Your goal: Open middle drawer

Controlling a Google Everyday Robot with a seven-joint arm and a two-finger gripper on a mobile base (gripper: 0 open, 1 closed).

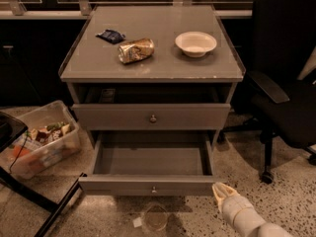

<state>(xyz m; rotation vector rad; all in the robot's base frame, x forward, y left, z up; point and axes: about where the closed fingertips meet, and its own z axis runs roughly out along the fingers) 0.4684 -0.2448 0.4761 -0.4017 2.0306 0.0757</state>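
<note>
At lower right, gripper [221, 191] beside middle drawer [153, 166], extended toward camera

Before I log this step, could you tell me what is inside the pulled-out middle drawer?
The middle drawer shows only its bare grey floor; the strip just behind its front panel is hidden. The gripper sits outside, by the front's right corner.

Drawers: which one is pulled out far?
The middle drawer, the lower of the two visible fronts: its inside lies exposed, while the drawer above is barely out. The gripper sits off its front right corner.
</note>
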